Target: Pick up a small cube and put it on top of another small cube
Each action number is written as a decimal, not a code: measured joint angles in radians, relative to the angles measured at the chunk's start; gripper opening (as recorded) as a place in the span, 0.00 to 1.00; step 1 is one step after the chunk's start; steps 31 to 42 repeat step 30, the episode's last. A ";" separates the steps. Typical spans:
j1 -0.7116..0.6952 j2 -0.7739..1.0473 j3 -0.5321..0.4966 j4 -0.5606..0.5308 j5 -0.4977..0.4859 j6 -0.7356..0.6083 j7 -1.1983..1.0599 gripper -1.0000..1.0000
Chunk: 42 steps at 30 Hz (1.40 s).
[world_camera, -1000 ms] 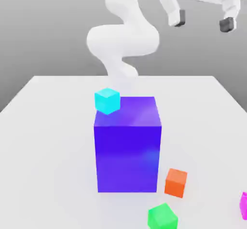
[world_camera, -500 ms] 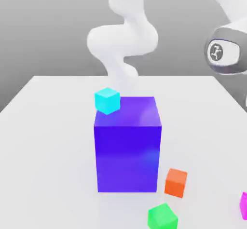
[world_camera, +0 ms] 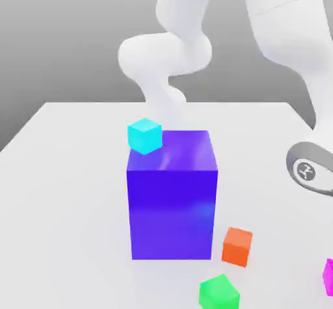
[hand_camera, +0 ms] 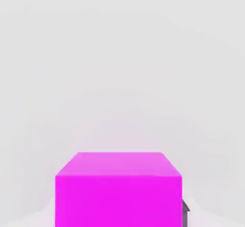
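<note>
Pink cube (hand_camera: 118, 189) sits on the white tabletop (world_camera: 65, 171), right by the arm's hand. Its claw is squeezed on it. Lifting and stacking are not done yet.

A small magenta cube (hand_camera: 118, 189) sits flat on the white table (world_camera: 65, 190), its top face and one side showing in the hand view; in the exterior view it lies at the right edge, near the front. Well apart from it, a small cyan cube (world_camera: 144, 136) rests on a back top corner of the tall blue block (world_camera: 172, 197).
</note>
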 joint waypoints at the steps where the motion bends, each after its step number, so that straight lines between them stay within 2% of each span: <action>1: -0.006 -0.024 0.008 -0.006 0.008 -0.018 -0.006 0.00; 5: -0.042 -0.150 0.026 -0.044 0.062 -0.103 -0.013 0.00; 14: -0.194 -0.360 -0.165 -0.207 0.214 -0.138 0.297 0.00; 19: -0.222 -0.256 -0.197 -0.226 0.241 -0.014 0.351 0.00; 20: -0.222 -0.238 -0.197 -0.226 0.243 0.004 0.352 1.00; 26: -0.223 -0.228 -0.197 -0.225 0.243 0.013 0.352 1.00; 30: -0.220 -0.330 -0.202 -0.231 0.236 -0.082 0.358 1.00; 42: -0.220 -0.330 -0.202 -0.231 0.236 -0.082 0.358 1.00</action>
